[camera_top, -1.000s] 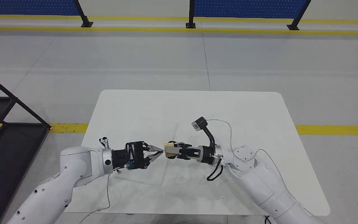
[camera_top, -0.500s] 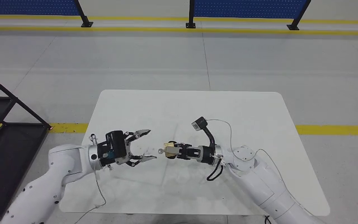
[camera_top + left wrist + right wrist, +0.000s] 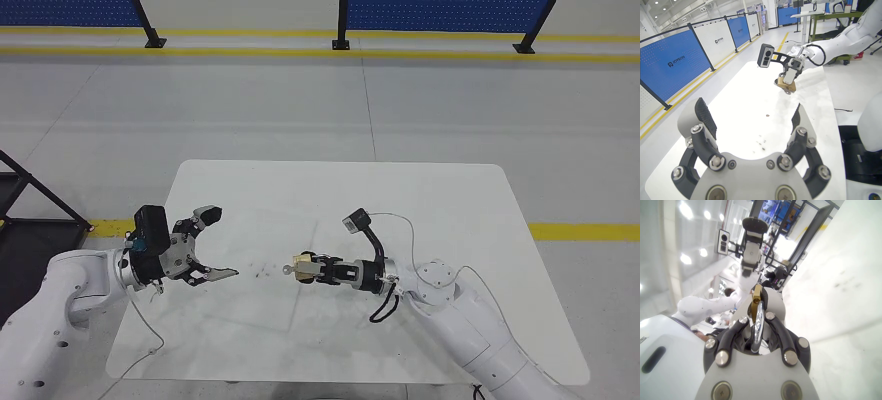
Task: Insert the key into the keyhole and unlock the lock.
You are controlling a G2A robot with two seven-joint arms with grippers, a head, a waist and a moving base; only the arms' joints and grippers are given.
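Currently, the left hand (image 3: 749,103) hangs over the near left part of the white tabletop (image 3: 420,200), its jaws spread wide and holding nothing. Between the two hands, small dark specks (image 3: 262,268) lie on the tabletop. Farther along, the right hand (image 3: 310,266) is clamped on a brass padlock (image 3: 791,87). A silver key (image 3: 788,92) projects from the padlock's bottom face, toward the left hand. The shackle (image 3: 757,321) runs back between the right fingers; whether it is released cannot be told.

White table (image 3: 450,200), grey floor (image 3: 300,100), yellow floor lines (image 3: 590,231), blue barrier panels (image 3: 440,12), bright ceiling lights (image 3: 685,258).
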